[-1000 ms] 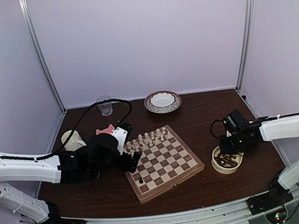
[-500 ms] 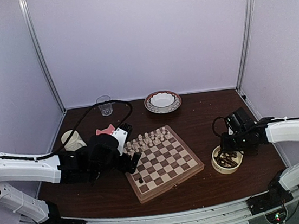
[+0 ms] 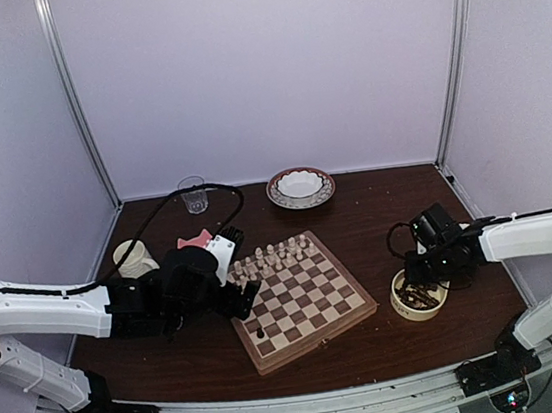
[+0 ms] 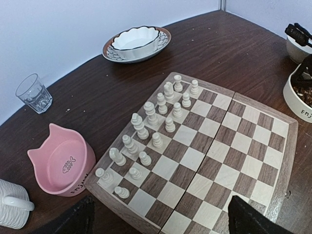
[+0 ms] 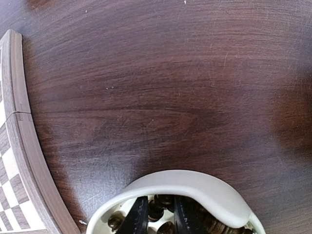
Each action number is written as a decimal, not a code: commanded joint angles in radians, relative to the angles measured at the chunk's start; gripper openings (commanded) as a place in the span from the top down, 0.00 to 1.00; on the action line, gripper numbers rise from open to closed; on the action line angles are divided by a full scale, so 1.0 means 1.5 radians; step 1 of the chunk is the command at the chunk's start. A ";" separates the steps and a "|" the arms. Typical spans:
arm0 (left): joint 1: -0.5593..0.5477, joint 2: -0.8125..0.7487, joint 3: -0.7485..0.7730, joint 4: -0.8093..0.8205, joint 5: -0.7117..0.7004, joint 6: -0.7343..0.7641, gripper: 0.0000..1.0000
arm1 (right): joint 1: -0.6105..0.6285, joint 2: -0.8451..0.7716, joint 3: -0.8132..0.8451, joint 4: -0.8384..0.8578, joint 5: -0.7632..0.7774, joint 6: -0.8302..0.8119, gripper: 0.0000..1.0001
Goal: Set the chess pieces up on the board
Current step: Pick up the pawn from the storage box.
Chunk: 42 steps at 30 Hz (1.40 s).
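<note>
On the dark tabletop point(image 3: 379, 224) the board point(image 3: 314, 308) sits at centre, turned a bit. Its two far-left rows hold cream chessmen point(image 4: 156, 122). One dark chess piece point(image 3: 261, 333) stands alone on a near-left square. All other chess pieces point(image 5: 157, 210) lie heaped in a cream bowl point(image 5: 185, 183) just right of the board. Into that bowl dips the right gripper point(image 5: 160, 201), fingers narrowly parted with dark chessmen between them; cannot tell whether one is actually pinched. Above the board's left edge hovers the left gripper point(image 4: 161, 214), jaws spread wide, nothing held. Off the board, left and far side: pink cat-ear bowl point(image 4: 73, 180), white mug point(image 4: 9, 209), glass point(image 4: 34, 92), scalloped white bowl point(image 4: 136, 41).
</note>
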 commanded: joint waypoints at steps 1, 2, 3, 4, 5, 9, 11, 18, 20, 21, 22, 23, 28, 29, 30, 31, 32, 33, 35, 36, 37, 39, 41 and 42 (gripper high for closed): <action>0.001 -0.013 0.018 0.009 0.009 0.007 0.05 | -0.004 0.018 0.014 0.020 0.002 -0.008 0.78; 0.001 -0.012 0.018 0.008 0.010 0.006 0.05 | -0.004 0.021 0.014 0.024 0.002 -0.008 0.78; 0.001 -0.013 0.018 0.008 0.012 0.007 0.05 | -0.004 0.024 0.014 0.028 -0.011 -0.009 0.78; 0.001 -0.014 0.018 0.009 0.012 0.007 0.05 | -0.004 0.026 0.015 0.032 -0.018 -0.009 0.78; 0.001 -0.015 0.018 0.009 0.013 0.007 0.05 | -0.004 0.027 0.015 0.036 -0.022 -0.010 0.79; 0.001 -0.016 0.018 0.008 0.014 0.007 0.05 | -0.004 0.019 0.008 0.053 -0.037 -0.015 0.81; 0.002 -0.017 0.018 0.008 0.015 0.007 0.05 | -0.004 0.006 0.001 0.065 -0.047 -0.016 0.82; 0.002 -0.016 0.018 0.008 0.015 0.008 0.05 | -0.004 -0.042 -0.019 0.063 -0.054 -0.017 0.76; 0.002 -0.015 0.018 0.008 0.014 0.009 0.05 | -0.004 -0.048 -0.020 0.050 -0.045 -0.016 0.75; 0.002 -0.014 0.018 0.008 0.014 0.009 0.05 | -0.004 -0.048 -0.019 0.046 -0.040 -0.017 0.74; 0.002 -0.013 0.018 0.008 0.013 0.009 0.05 | -0.004 -0.046 -0.019 0.040 -0.039 -0.016 0.74; 0.001 -0.012 0.019 0.008 0.014 0.010 0.05 | -0.004 -0.042 -0.017 0.037 -0.039 -0.015 0.74; 0.002 -0.009 0.020 0.008 0.012 0.010 0.05 | -0.004 0.001 -0.003 0.035 -0.055 -0.010 0.74; 0.002 -0.008 0.021 0.008 0.012 0.010 0.05 | -0.004 0.012 0.001 0.034 -0.057 -0.008 0.74; 0.001 -0.007 0.021 0.008 0.012 0.010 0.05 | -0.004 0.023 0.005 0.030 -0.057 -0.006 0.73; 0.001 -0.007 0.022 0.008 0.011 0.010 0.05 | -0.004 0.033 0.010 0.025 -0.056 -0.004 0.73; 0.001 -0.007 0.022 0.008 0.012 0.010 0.05 | -0.004 0.042 0.014 0.021 -0.054 -0.001 0.72; 0.002 -0.006 0.021 0.008 0.012 0.011 0.05 | -0.004 0.050 0.018 0.016 -0.052 0.002 0.71; 0.001 -0.007 0.021 0.008 0.011 0.011 0.05 | -0.004 0.063 0.023 0.013 -0.050 0.004 0.71; 0.001 -0.006 0.021 0.008 0.012 0.011 0.05 | -0.003 0.067 0.025 0.011 -0.047 0.005 0.70; 0.001 -0.006 0.023 0.007 0.011 0.011 0.05 | -0.004 0.072 0.028 0.005 -0.043 0.007 0.70; 0.002 -0.006 0.022 0.007 0.012 0.011 0.05 | -0.004 0.081 0.034 -0.005 -0.033 0.009 0.69; 0.002 -0.007 0.023 0.006 0.011 0.011 0.05 | -0.004 0.088 0.040 -0.015 -0.022 0.011 0.69; 0.002 -0.007 0.023 0.006 0.012 0.011 0.05 | -0.004 0.091 0.042 -0.017 -0.021 0.011 0.69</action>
